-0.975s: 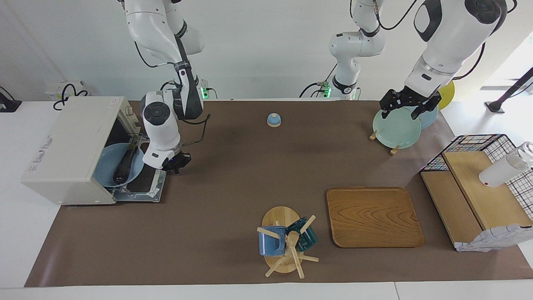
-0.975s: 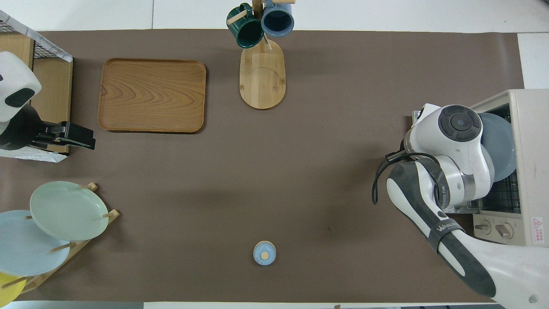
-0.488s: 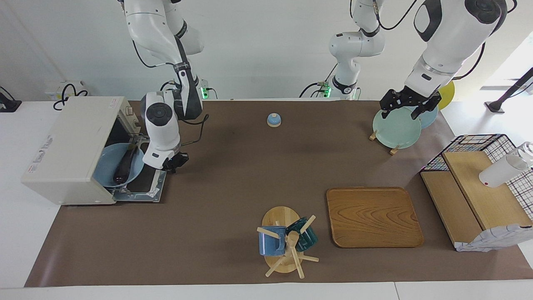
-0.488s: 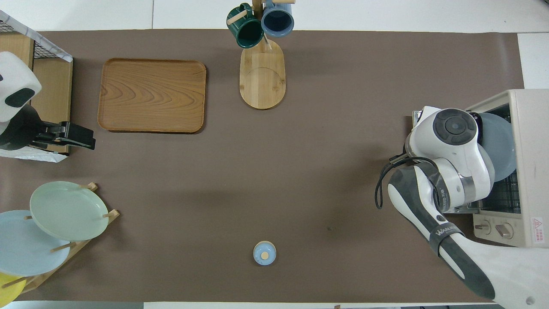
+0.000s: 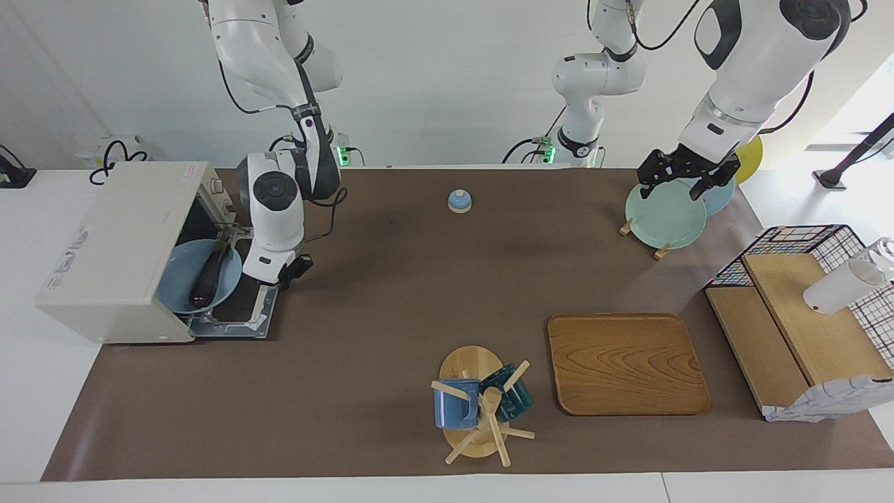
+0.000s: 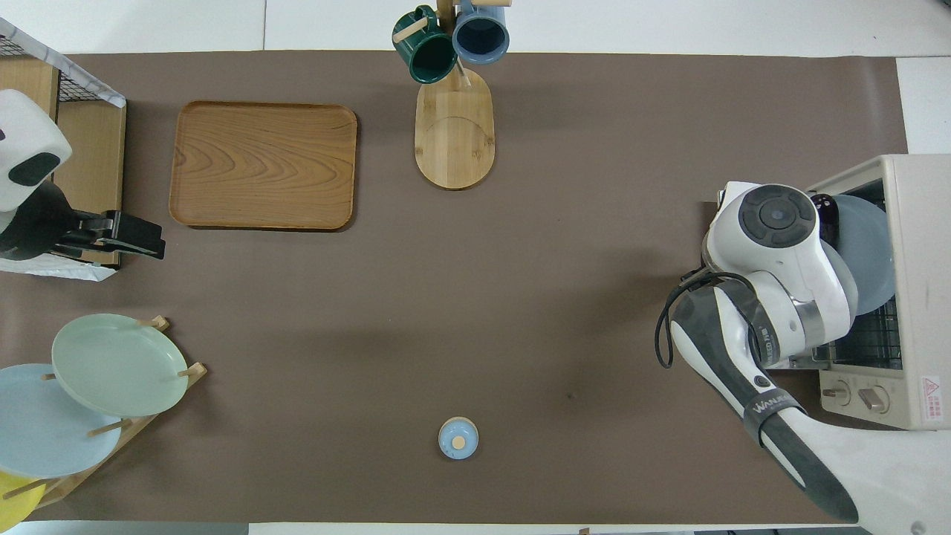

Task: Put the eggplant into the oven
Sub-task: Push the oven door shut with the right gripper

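Note:
The eggplant (image 5: 208, 274) lies on a light blue plate (image 5: 174, 283) that rests on the rack of the cream-white oven (image 5: 119, 244) at the right arm's end of the table. The plate juts out over the oven's door (image 5: 241, 314), which lies open and flat. My right gripper (image 5: 293, 269) hangs low over the corner of the door, beside the plate and apart from it. In the overhead view the right arm hides it, and only the eggplant's tip (image 6: 822, 202) shows beside the plate (image 6: 869, 245). My left gripper (image 5: 677, 185) waits open and empty high beside the wire shelf.
A small blue bell (image 5: 459, 201) sits near the robots at mid table. A wooden tray (image 5: 625, 363) and a mug tree (image 5: 482, 405) with two mugs stand farther out. A plate rack (image 5: 663, 213) and a wire shelf (image 5: 803, 314) stand at the left arm's end.
My right arm's wrist has turned and shifted a little away from the oven mouth, its gripper staying over the door. The plate, the eggplant and the left arm have not moved.

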